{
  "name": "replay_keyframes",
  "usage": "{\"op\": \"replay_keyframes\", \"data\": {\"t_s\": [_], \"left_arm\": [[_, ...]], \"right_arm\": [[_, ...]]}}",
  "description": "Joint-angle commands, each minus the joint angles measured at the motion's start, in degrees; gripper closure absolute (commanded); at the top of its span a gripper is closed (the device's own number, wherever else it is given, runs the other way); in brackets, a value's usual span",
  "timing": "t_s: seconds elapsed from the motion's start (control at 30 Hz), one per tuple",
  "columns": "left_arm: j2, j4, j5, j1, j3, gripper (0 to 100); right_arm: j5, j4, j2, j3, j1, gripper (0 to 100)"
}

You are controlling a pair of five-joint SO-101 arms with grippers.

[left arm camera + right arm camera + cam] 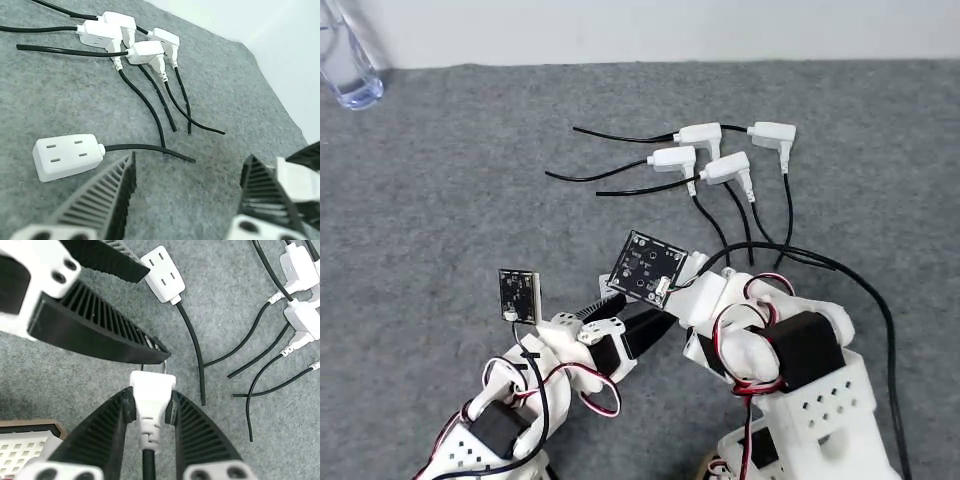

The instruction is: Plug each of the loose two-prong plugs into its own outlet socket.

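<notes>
Currently right gripper (150, 399) clamps a smooth white two-prong plug (151, 386) between ribbed black fingers (100, 435); left gripper (190, 161) gapes wide; boxy white outlet socket (65, 156), black cord (145, 148), lies flat on fuzzy grey felt (240, 100) just beside it.

bright, even light, only faint soft shadows.

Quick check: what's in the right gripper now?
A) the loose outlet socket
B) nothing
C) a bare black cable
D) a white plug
D: the right gripper is shut on a white plug, while the loose outlet socket lies apart from it on the grey mat.
</notes>
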Motion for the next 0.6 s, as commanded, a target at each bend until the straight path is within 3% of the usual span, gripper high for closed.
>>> {"op": "replay_keyframes", "data": {"t_s": [0.0,0.57], "left_arm": [[0.4,-0.6,0.1,0.4,-0.5,68],[0.4,-0.6,0.1,0.4,-0.5,68]], "right_arm": [[-1.7,-1.9,-1.7,-4.1,0.4,99.0],[-5.2,-5.8,-1.7,-4.2,0.7,99.0]]}}
